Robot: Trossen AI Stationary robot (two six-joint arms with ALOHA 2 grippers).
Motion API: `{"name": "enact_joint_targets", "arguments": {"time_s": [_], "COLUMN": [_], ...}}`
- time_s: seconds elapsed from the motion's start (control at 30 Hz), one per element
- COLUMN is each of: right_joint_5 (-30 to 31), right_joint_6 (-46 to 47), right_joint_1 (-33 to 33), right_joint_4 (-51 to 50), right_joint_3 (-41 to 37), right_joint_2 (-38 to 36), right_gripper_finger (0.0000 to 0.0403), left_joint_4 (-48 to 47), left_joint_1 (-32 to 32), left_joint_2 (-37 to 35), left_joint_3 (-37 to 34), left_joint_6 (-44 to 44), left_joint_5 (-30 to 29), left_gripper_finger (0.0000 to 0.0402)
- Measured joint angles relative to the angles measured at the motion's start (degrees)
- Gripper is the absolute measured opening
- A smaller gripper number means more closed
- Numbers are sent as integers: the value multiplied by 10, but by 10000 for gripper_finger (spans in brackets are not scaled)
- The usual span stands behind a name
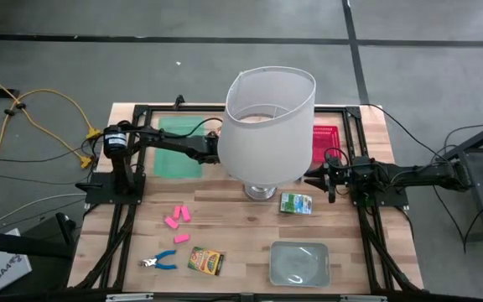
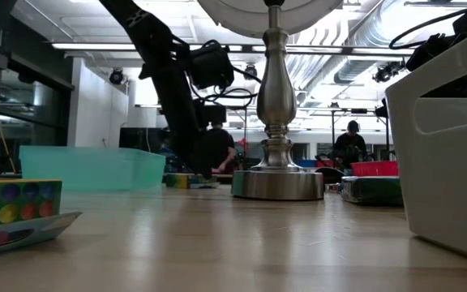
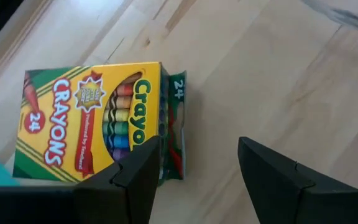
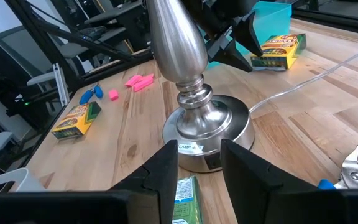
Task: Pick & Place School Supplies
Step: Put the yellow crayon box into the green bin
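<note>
My left gripper (image 3: 194, 165) is open, reaching under the white lampshade (image 1: 271, 122) beside the green tray (image 1: 179, 143). It hangs over a yellow-green crayon box (image 3: 92, 121) lying flat on the table; this box also shows in the right wrist view (image 4: 278, 50). My right gripper (image 4: 199, 165) is open by the lamp base (image 4: 207, 124), with a green printed box (image 4: 185, 199) lying below between its fingers. Pink erasers (image 1: 179, 218), blue-handled pliers (image 1: 158, 262) and another crayon box (image 1: 205, 261) lie flat on the near left of the table. My left gripper comes from above with one finger (image 3: 138, 171) over the crayon box's flap end (image 3: 174, 124) and the other over bare wood. Whether that finger touches the box, I cannot tell.
The lamp stands mid-table, and its cord (image 4: 303, 78) runs across the wood. A red tray (image 1: 325, 138) sits at the far right and a clear grey tray (image 1: 298, 262) at the near right. A second blue-handled tool (image 4: 353, 168) lies near my right gripper. People move in the room behind.
</note>
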Motion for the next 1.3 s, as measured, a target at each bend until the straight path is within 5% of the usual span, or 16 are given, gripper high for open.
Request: {"name": "enact_joint_targets", "arguments": {"time_s": [1.3], "right_joint_5": [0], "right_joint_6": [0], "right_joint_1": [0], "right_joint_4": [0], "right_joint_3": [0], "right_joint_2": [0], "right_gripper_finger": [113], "left_joint_4": [-111], "left_joint_1": [-3], "left_joint_2": [1], "left_joint_3": [-2], "left_joint_6": [-45], "left_joint_5": [-48], "left_gripper_finger": [207]}}
